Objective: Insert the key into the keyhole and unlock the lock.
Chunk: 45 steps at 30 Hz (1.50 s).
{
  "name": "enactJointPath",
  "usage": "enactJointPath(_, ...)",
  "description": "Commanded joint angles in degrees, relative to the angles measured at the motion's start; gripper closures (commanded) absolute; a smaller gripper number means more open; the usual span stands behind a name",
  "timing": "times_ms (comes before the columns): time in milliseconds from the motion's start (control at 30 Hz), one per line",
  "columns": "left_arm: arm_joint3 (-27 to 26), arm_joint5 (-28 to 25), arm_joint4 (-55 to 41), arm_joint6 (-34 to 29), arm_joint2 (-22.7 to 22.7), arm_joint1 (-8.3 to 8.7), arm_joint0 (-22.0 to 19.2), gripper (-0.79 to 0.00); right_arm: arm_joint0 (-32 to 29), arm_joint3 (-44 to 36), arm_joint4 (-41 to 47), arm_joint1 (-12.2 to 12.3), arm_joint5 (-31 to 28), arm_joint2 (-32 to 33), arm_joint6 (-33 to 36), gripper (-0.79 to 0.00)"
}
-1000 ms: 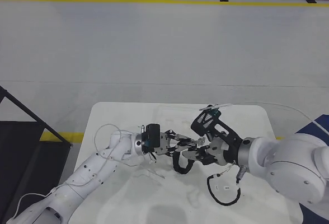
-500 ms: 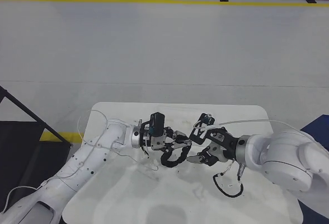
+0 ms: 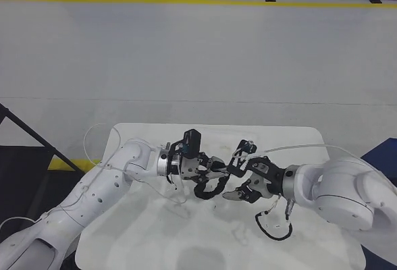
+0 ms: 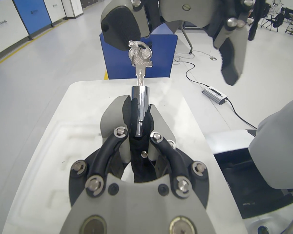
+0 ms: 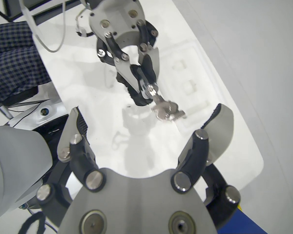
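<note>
The left claw (image 4: 136, 108) is shut tight on the shiny lock (image 4: 139, 101). The key (image 4: 141, 58) pokes into the lock's keyhole (image 4: 139, 87), and its flat head sticks out. Just past the lock, the right claw (image 5: 149, 113) is wide open, with the key's head between its two fingers (image 5: 74, 122). I think it should close gently on the head, keep the key straight, then turn slowly. Below the lock lies a white foam tray (image 4: 73, 147) with little pockets.

print | small logo wording | white partition (image 4: 7, 29) and blue partition (image 4: 33, 16)
</note>
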Motion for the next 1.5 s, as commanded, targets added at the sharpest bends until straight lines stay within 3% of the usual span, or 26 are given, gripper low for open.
enactJointPath(0,-0.4,0.0,-0.8,-0.8,-0.4,0.39,0.1,0.000,0.6,0.5,-1.3,0.0,-5.8,-0.2,0.7,-0.785)
enactJointPath(200,-1.4,0.0,-2.8,-1.7,-0.8,1.32,0.9,0.000,2.7,0.7,-7.0,-0.1,-20.3,-0.5,2.1,-0.785)
enactJointPath(433,-1.8,0.0,-3.7,-2.3,0.6,1.92,1.7,0.000,1.1,-0.2,-15.1,0.0,-24.5,0.0,-2.5,-0.785)
enactJointPath(500,-1.7,0.0,-3.8,-2.5,1.1,2.08,1.6,0.000,0.4,-0.3,-17.1,0.0,-25.2,-0.4,-3.2,-0.573)
enactJointPath(533,-1.7,0.0,-3.9,-2.5,1.2,2.15,1.5,0.000,0.2,-0.3,-18.0,-0.1,-25.4,-0.5,-3.2,-0.517)
enactJointPath(567,-1.6,0.0,-4.0,-2.4,1.4,2.22,1.4,0.000,0.0,-0.4,-18.8,-0.1,-25.4,-0.7,-3.4,-0.406)
enactJointPath(600,-1.5,0.0,-4.1,-2.3,1.6,2.27,1.3,0.000,-0.2,-0.5,-19.5,-0.1,-25.5,-0.8,-3.4,-0.348)
enactJointPath(733,-1.3,0.0,-4.2,-2.0,2.2,2.49,0.8,0.000,-0.8,-0.9,-21.5,-0.3,-25.4,-1.1,-3.7,-0.234)
enactJointPath(967,-1.3,0.0,-4.8,-1.7,3.5,2.96,0.2,0.000,-1.3,-1.6,-24.5,-0.6,-24.5,-1.4,-2.2,-0.111)
enactJointPath(1033,-1.3,0.0,-5.0,-1.5,3.7,3.18,0.0,0.000,-1.4,-1.9,-24.1,-0.7,-24.1,-1.3,-2.5,-0.009)
enactJointPath(1167,-1.3,0.0,-5.0,-0.8,4.0,3.57,-0.2,0.000,-1.6,-2.0,-22.0,-1.0,-22.4,-1.0,-2.4,0.000)
enactJointPath(1467,-2.0,0.0,-2.2,2.7,4.2,3.96,-0.3,0.000,-2.7,1.0,-9.5,-1.6,-11.8,0.8,0.9,0.000)
